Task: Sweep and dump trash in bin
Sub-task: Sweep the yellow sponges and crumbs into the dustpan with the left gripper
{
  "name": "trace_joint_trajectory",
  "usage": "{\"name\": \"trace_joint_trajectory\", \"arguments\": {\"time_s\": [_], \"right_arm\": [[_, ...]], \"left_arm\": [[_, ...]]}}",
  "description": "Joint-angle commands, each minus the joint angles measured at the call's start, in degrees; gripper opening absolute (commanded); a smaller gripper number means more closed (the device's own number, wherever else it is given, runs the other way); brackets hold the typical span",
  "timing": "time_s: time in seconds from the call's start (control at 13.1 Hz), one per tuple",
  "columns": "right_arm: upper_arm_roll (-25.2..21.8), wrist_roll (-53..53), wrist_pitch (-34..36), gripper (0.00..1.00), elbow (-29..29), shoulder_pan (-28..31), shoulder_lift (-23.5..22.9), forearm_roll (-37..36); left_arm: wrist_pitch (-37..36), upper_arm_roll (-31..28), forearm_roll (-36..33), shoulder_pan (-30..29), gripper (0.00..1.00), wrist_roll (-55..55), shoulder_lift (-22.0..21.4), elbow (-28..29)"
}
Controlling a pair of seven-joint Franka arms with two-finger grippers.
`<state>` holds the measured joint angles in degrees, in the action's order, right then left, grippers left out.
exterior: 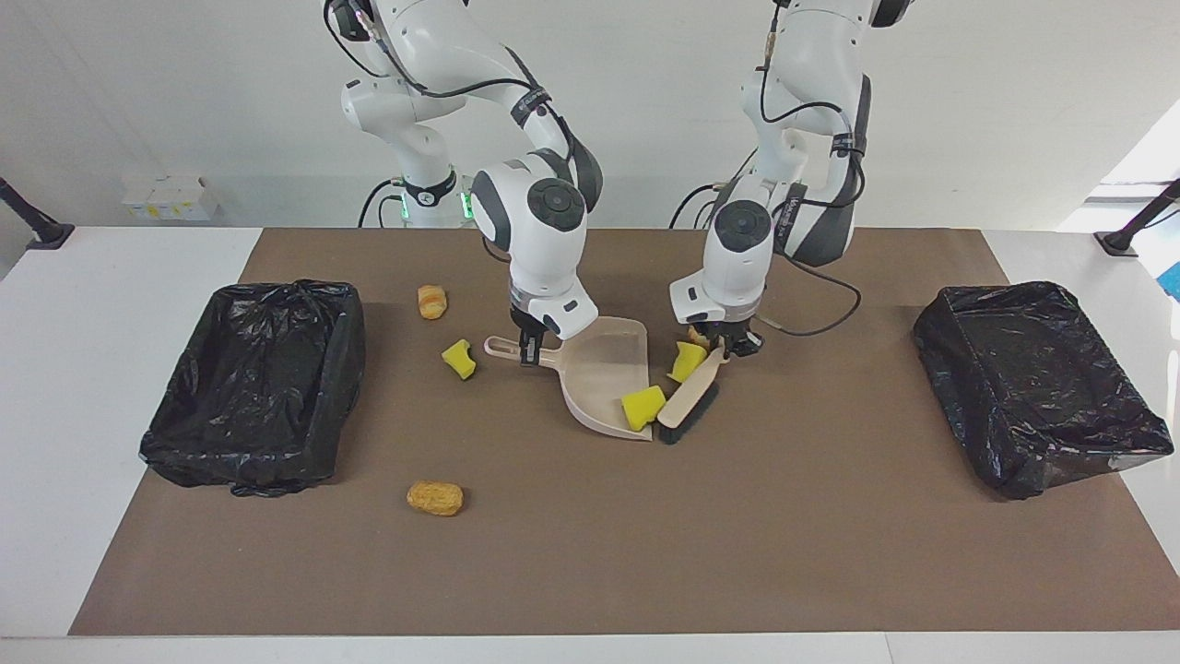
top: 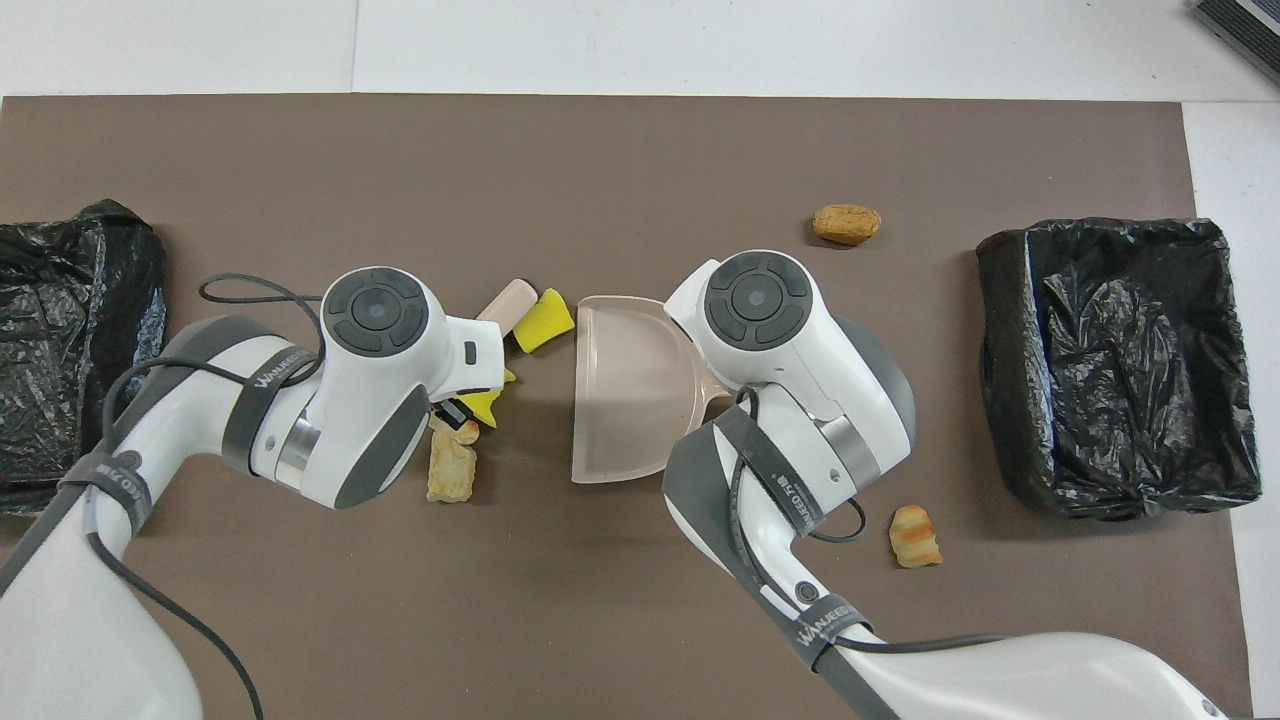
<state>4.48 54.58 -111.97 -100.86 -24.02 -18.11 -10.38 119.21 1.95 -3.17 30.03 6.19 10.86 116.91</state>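
My right gripper point(exterior: 529, 350) is shut on the handle of the beige dustpan point(exterior: 604, 364), which lies flat mid-table and also shows in the overhead view point(top: 625, 400). My left gripper point(exterior: 725, 347) is shut on the handle of the brush point(exterior: 690, 401), whose black bristles rest on the mat at the pan's mouth. A yellow sponge chunk point(exterior: 643, 406) sits at the pan's lip against the brush. A second one point(exterior: 687, 360) lies beside the brush handle. A third point(exterior: 458, 358) lies by the pan's handle. Pale crumbly pieces point(top: 450, 470) lie under my left arm.
A black-lined bin point(exterior: 253, 387) stands at the right arm's end and another point(exterior: 1042, 387) at the left arm's end. One golden-brown lump point(exterior: 431, 301) lies nearer to the robots than the pan, another point(exterior: 435, 497) farther from them.
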Motion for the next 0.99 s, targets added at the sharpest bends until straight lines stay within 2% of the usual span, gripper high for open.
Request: {"name": "trace_joint_trajectory", "arguments": {"time_s": [0.0,0.23,0.46,0.61,0.91], "right_arm": [[0.5,-2.2,-0.7,0.00,0.6,0.2,-0.5,-0.1],[0.4,-1.7,-0.6,0.00,1.2,0.3,-0.6,-0.1],[0.4,-1.1,-0.6,0.00,1.3,0.4,-0.5,-0.2],[0.5,0.3,-0.6,0.00,1.5,0.4,-0.4,-0.2],[0.5,1.0,-0.5,0.00,1.7,-0.2,-0.3,-0.4]], "left_arm": [[-2.2,-0.8,2.4,6.3,0.00,-7.6,-2.5,2.0],[-8.1,-1.2,2.6,5.7,0.00,-14.2,-5.8,0.7],[-14.6,-1.5,2.6,0.3,0.00,-15.9,-10.1,0.1],[-16.2,-1.5,2.6,-2.9,0.00,-16.2,-12.8,-1.0],[-22.8,-1.5,3.8,-3.4,0.00,-30.8,-14.8,-1.4]]}}
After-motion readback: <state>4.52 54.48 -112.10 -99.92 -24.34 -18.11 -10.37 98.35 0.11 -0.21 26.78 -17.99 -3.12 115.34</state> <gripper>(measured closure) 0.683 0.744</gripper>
